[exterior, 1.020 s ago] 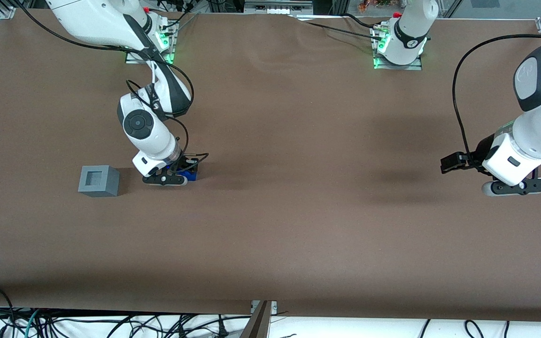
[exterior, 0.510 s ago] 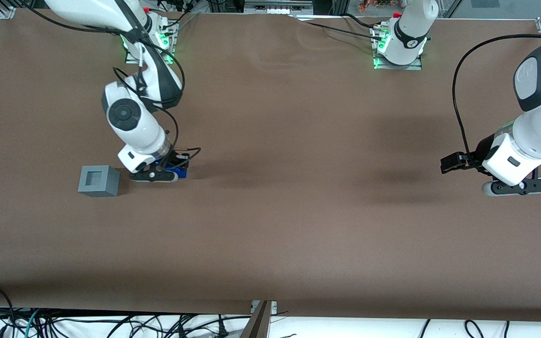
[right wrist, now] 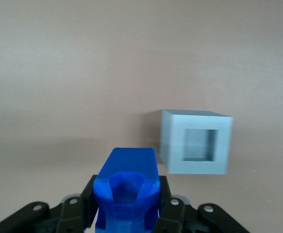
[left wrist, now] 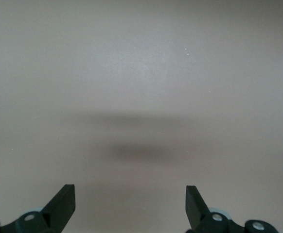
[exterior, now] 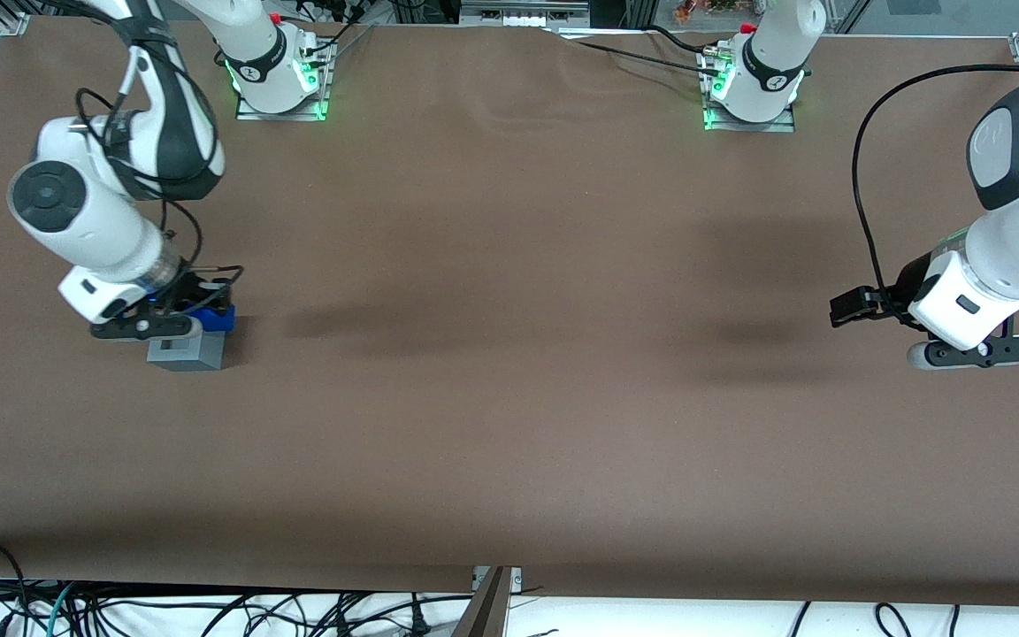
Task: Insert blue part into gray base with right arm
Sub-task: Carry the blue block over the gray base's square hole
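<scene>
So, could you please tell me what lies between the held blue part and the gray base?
Only bare brown tabletop. The wrist view shows the gripper shut on the blue part, with the gray base apart from it.

The right arm (exterior: pixel 111 221) is made of white rounded segments with dark grey panels and a round dark grey cap on one joint. A shiny silver band with a blue glow rings its wrist. Thin black cables loop along the arm to the black claw (exterior: pixel 175 320), whose finger links carry pale round pivot screws. Its base glows green.
</scene>
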`<state>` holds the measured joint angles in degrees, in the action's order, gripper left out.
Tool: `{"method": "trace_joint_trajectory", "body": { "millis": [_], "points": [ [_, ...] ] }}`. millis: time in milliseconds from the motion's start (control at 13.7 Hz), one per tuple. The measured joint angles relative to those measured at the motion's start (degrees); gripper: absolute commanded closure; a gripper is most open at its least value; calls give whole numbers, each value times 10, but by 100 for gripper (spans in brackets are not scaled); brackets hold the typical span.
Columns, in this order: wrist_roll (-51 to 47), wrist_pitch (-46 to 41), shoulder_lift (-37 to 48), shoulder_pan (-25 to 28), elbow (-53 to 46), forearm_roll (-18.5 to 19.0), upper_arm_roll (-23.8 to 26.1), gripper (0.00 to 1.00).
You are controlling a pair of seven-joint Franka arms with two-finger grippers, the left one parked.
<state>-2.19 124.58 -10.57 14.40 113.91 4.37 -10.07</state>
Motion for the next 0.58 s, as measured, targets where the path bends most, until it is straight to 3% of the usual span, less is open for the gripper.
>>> {"method": "trace_joint_trajectory", "body": {
  "millis": [291, 583],
  "points": [
    [62, 0, 5, -2, -5, -39, -55, 56],
    [68, 2, -6, -9, -8, -45, -60, 55]
  ]
}}
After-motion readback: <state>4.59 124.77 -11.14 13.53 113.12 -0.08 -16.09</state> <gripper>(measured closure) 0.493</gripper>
